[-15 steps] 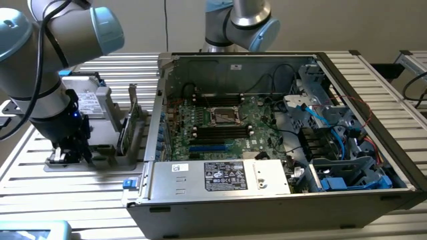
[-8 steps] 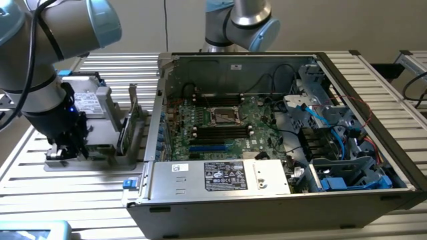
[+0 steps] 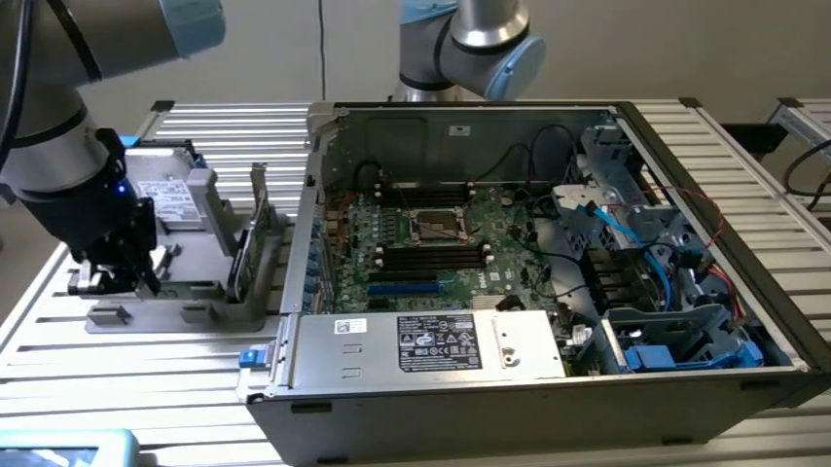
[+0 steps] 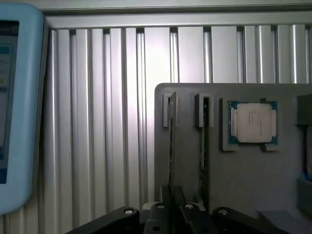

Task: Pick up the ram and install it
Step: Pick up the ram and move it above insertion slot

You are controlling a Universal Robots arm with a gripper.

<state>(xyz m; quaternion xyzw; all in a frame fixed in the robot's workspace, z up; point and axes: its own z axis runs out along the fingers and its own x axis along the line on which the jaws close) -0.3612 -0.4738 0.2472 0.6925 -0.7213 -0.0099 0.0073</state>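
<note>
The ram had been lifted on edge out of the slot nearest the edge of the grey tray, its flat faces held in the claw. The claw was lined up along it, clamped shut on it. A second stick stood just beside.

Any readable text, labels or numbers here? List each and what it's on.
Nothing can be quoted; every text is too small or blurred.
Black label on the power supply: unreadable.
White sticker beside it: unreadable.
Wall sticker inside the case: unreadable.
Drive label: blurred.
Print on the processor: blurred.
Blue-framed screen: blurred.
</note>
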